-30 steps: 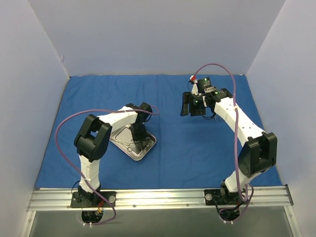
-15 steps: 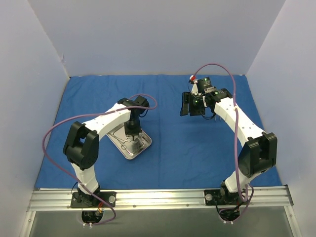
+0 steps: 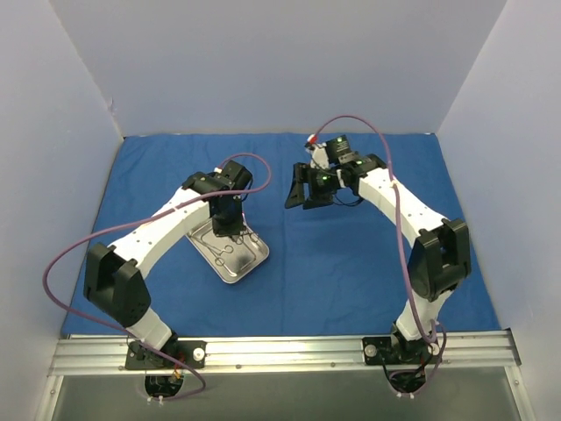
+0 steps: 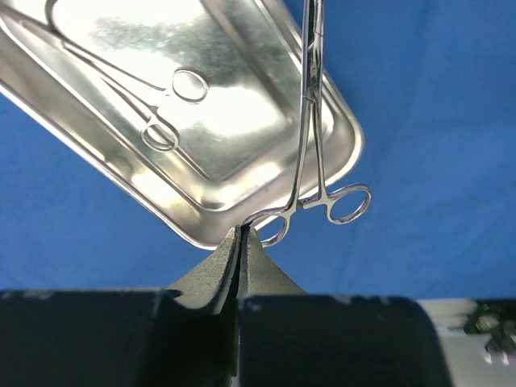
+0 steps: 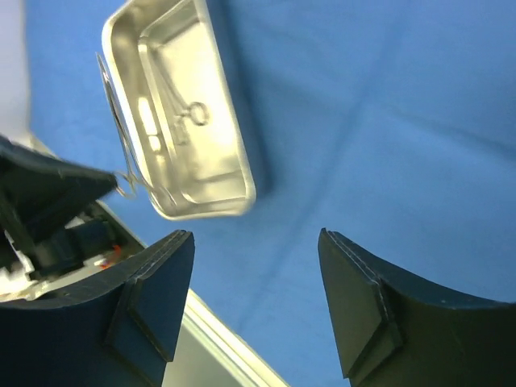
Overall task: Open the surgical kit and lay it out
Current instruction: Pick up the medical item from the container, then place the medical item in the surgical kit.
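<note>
The blue cloth wrap point(image 3: 351, 254) lies spread flat over the table. On its left half sits the steel tray point(image 3: 252, 263), seen close in the left wrist view point(image 4: 242, 153) and also in the right wrist view point(image 5: 210, 161). My left gripper point(image 3: 230, 231) is shut point(image 4: 242, 235), pinching one ring handle of a thin scissor-like instrument point(image 4: 310, 145) that hangs over the tray's edge. A second instrument point(image 4: 165, 121) lies inside the tray. My right gripper point(image 3: 302, 189) hovers open above bare cloth to the tray's right, with nothing between its fingers point(image 5: 256, 235).
Pale walls close in the cloth on the left, back and right. An aluminium rail point(image 3: 280, 351) with both arm bases runs along the near edge. Purple cables point(image 3: 394, 228) loop off each arm.
The left gripper has moved toward the tray's far end with the instrument, its elbow swinging out left. The right gripper has shifted left toward the tray and its jaws are about as wide open as before.
</note>
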Robot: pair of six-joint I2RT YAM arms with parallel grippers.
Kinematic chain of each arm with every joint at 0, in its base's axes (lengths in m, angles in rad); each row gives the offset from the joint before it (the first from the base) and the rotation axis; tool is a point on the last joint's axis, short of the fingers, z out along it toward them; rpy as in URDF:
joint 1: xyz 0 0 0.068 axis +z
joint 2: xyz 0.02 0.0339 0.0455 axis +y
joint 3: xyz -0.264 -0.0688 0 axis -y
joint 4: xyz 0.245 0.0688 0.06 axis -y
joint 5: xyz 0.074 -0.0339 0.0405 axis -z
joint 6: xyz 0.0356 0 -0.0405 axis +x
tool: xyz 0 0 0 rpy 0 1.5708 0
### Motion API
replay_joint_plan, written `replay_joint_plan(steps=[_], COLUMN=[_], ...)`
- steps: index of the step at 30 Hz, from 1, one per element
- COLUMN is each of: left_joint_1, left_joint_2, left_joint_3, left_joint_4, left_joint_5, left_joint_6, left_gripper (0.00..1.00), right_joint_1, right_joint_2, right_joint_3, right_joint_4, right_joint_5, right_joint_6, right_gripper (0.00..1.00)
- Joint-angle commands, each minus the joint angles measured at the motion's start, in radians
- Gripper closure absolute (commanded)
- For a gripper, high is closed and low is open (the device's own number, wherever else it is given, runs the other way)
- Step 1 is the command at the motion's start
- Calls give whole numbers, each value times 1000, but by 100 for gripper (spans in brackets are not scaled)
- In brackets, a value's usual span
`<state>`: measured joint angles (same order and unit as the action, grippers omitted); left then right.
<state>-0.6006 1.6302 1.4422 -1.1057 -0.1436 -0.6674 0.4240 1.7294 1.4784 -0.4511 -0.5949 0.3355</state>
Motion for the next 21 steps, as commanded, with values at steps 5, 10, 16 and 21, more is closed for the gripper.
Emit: replay_joint_plan(steps=[5, 10, 16, 21], left_joint_1=[10, 15, 16, 16], left_joint_2=[-69, -33, -26, -23], left_joint_3=[37, 92, 104, 107], left_joint_4=[76, 72, 95, 99], left_joint_5=[105, 124, 144, 144], left_joint_6=[71, 94, 95, 97], left_gripper=[98, 98, 98, 98], right_joint_1=[142, 173, 188, 193], right_joint_2=[85, 137, 179, 200], right_joint_3=[183, 292, 316, 315], right_joint_4=[31, -12, -24, -6], right_joint_5=[102, 161, 136, 98], right_joint_6=[186, 220, 220, 220], right_gripper=[42, 45, 46, 49])
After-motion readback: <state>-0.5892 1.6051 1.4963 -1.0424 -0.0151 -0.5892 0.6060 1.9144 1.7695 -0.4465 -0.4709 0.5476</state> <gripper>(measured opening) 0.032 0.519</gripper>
